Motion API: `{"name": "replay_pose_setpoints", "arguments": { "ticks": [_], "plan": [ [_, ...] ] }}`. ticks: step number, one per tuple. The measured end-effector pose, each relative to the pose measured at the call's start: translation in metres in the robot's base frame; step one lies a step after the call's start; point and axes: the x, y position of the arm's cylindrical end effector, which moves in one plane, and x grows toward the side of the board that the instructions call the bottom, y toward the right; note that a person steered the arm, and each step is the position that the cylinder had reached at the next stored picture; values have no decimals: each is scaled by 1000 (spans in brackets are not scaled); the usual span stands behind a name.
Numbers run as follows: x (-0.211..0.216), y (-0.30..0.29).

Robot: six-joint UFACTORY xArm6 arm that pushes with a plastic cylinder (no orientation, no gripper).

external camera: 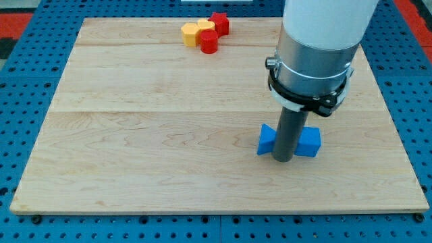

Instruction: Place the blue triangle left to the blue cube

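Dark rod tip [283, 159] resting on pale wooden board [135, 135], planted between two small blue blocks near the view's lower right. Blue triangle block [266, 139] touching the rod on the view's left; blue cube block [310, 142] touching on the view's right. No clamping parts on the rod, nothing held. Far off at the view's top: yellow blocks [196, 31], red cylinder [208, 42], red star-shaped block [219, 23], clustered together.

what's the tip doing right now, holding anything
My tip: no gripper, holds nothing; it sits between the blue triangle and blue cube.
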Motion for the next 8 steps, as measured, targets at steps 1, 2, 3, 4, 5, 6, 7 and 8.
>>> {"name": "replay_pose_setpoints", "arguments": {
  "ticks": [1,2,3,4,5,6,7,8],
  "plan": [
    [26,19],
    [-10,34],
    [-52,25],
    [-70,25],
    [4,21],
    [29,-44],
    [2,-97],
    [-6,-85]
  ]
}}
